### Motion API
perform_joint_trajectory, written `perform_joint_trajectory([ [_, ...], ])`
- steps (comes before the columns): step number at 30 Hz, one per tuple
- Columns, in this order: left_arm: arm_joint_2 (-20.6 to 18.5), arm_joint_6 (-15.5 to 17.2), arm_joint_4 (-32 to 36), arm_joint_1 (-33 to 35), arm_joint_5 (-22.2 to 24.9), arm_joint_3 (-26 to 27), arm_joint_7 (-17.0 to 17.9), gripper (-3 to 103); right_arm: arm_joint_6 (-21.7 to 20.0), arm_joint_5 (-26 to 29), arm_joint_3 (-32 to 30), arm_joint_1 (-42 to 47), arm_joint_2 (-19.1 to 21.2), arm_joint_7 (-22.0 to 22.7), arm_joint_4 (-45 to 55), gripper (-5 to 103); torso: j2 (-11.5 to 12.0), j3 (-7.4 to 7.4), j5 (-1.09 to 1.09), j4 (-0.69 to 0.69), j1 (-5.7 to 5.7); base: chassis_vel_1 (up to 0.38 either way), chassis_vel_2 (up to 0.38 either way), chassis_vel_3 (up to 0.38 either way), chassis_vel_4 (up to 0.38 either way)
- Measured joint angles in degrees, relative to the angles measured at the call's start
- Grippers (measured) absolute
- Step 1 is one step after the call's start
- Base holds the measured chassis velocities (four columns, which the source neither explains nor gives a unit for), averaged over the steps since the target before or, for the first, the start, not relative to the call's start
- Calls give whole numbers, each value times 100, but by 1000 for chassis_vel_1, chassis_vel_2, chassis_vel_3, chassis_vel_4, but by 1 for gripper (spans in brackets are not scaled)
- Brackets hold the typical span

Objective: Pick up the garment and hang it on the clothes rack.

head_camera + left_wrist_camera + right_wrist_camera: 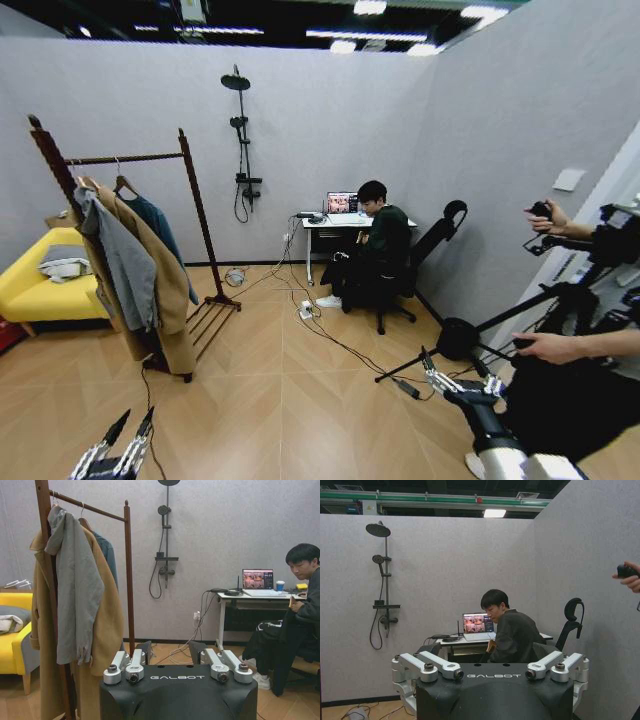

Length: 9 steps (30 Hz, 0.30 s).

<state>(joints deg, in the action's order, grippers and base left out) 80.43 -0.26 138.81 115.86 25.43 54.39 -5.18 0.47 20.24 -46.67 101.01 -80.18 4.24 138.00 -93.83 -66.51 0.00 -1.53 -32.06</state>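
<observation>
The clothes rack (pixel 196 215) stands at the left of the room, dark reddish-brown wood with a slatted base. On its bar hangs the garment (pixel 155 222), dark teal, on a wooden hanger, mostly hidden behind a long tan coat (pixel 160 280) and a grey garment (pixel 128 265). The left wrist view shows the clothes rack (pixel 129 575) and a strip of the garment (pixel 108 555) past the tan coat. My left gripper (pixel 128 432) (pixel 171 652) is low and open, empty, well short of the rack. My right gripper (pixel 428 362) (pixel 485 652) is open and empty at the lower right.
A yellow sofa (pixel 30 285) sits behind the rack. A person sits at a desk (pixel 335 222) with a laptop at the back wall. Cables (pixel 330 335) cross the wood floor. A tripod (pixel 480 335) and people with a camera stand at my right. A shower fixture (pixel 241 140) hangs on the wall.
</observation>
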Motion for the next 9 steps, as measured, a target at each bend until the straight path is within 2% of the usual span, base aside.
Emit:
perform_joint_trajectory([
  [9,0,0,0,0,0,0,0,46,0,0,0,2,0,0,0,100,-5,3,0,0,8,0,0,0,0],
])
